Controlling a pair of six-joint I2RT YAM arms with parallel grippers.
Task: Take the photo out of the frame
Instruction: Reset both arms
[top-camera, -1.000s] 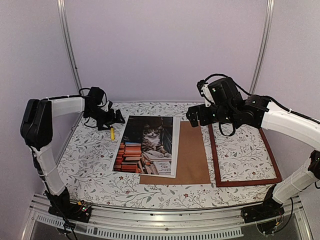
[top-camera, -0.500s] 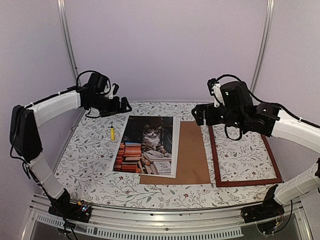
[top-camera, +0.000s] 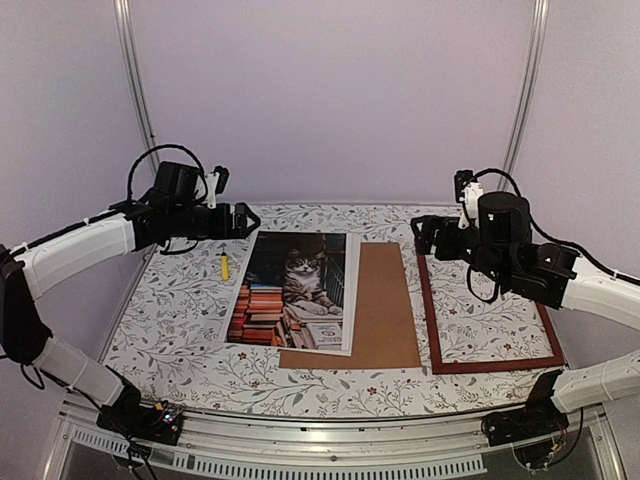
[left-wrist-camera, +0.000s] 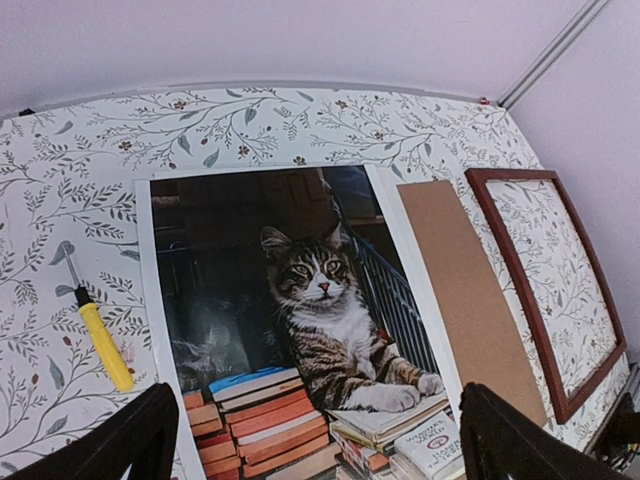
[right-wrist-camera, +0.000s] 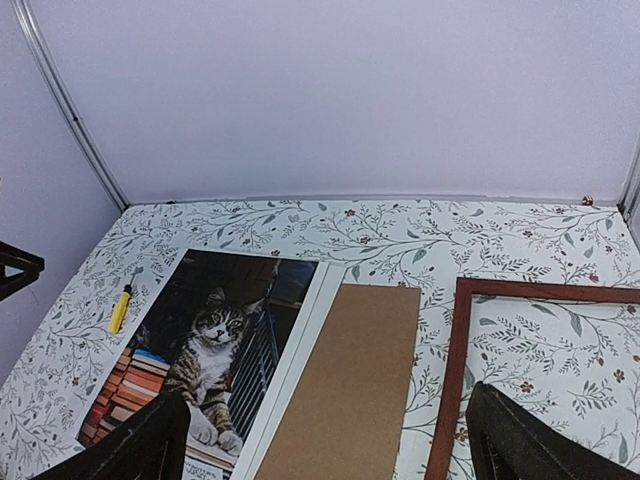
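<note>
Both grippers hover above the table (top-camera: 170, 330) with jaws spread wide and nothing between them. The left gripper (top-camera: 241, 221) hangs off the far left corner of the photo (top-camera: 294, 290), and the right gripper (top-camera: 428, 236) is well to the right of the photo's far edge.

The photo lies flat and face up, out of the frame (top-camera: 424, 312), with its long sides running away from the arms. It shows a tabby cat with a white chest sitting among stacks of red-orange books against a dark background, with a white border all round. The photo's right edge and near right corner overlap a plain brown backing board (top-camera: 385, 300), which sticks out to the photo's right.

Further right of the photo, just past the board, lies the thin frame of dark reddish-brown wood, with the flowered tabletop showing through it. Just left of the photo's far end lies a small yellow-handled tool (top-camera: 225, 266).
</note>
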